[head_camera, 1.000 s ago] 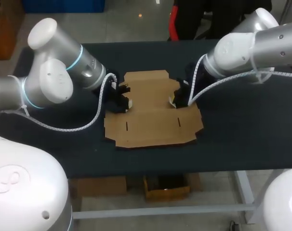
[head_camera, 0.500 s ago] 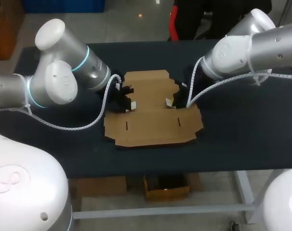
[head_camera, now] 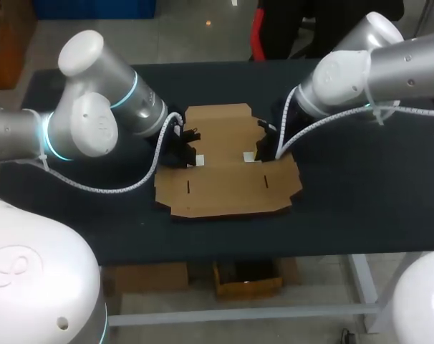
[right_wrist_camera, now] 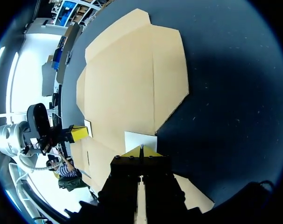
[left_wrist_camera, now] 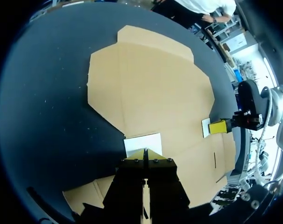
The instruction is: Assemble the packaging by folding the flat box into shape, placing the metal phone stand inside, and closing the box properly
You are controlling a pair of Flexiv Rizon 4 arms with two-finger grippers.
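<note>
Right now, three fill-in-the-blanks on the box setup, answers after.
The cardboard box is not yet folded into shape; it lies ___ on the table. The left gripper and right gripper are at ___ sides of it. Their fingers have ___ tips. Missing words: flat; opposite; yellow.

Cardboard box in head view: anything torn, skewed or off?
Nothing damaged. The flat cardboard box lies on the table with no tears showing. Only its two small side flaps are folded inward: the left flap pressed down by the left gripper, the right flap by the right gripper.
</note>
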